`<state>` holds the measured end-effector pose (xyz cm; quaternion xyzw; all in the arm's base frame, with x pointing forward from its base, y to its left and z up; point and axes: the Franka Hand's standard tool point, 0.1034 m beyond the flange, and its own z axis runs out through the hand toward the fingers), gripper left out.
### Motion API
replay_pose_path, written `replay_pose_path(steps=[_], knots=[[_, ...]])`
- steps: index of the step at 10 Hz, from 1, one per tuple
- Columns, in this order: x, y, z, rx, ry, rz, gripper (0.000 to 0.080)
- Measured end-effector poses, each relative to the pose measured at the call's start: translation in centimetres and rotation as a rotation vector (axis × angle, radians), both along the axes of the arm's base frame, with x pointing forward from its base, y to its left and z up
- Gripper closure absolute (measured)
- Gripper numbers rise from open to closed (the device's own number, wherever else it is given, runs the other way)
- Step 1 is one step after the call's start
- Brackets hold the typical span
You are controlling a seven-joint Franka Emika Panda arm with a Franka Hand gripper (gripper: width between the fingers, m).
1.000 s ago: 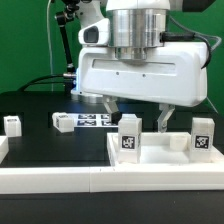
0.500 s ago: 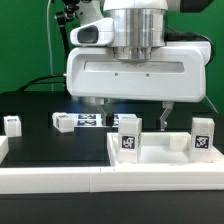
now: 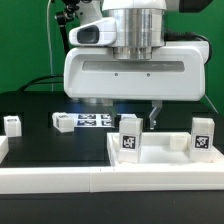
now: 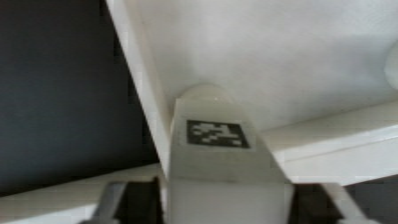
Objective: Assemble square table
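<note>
Wrist view cuts the hand (image 4: 222, 203) to its tips, flanking a tagged white block (image 4: 231, 70) (gripping or merely close, I cannot tell). It lies on the dark counter (image 3: 40, 142), toward the exterior view's right.

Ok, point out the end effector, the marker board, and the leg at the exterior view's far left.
end effector (image 4: 222, 203), wrist view, between fingertips
marker board (image 3: 97, 120), exterior view, top face
leg (image 3: 12, 124), exterior view, front face

Backdrop: green wall (image 3: 25, 40), plain, evenly lit.
Work surface: black table (image 3: 40, 140), matte, meeting the wall at the rear.
Front edge: white bar (image 3: 50, 180) along the table.
</note>
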<state>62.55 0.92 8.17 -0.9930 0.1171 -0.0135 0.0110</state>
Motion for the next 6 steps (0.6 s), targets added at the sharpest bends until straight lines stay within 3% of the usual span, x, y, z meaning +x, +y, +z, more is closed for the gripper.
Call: replay_pose_path(steps=[1,3,6], knots=[[-0.01,-0.01,-0.01,0.0,0.001,-0.02,0.0509],[-0.01,-0.01,-0.01,0.002,0.001,-0.04,0.0509],[-0.05,-0.25,-0.09,0.027,-0.016,-0.332,0.0509]])
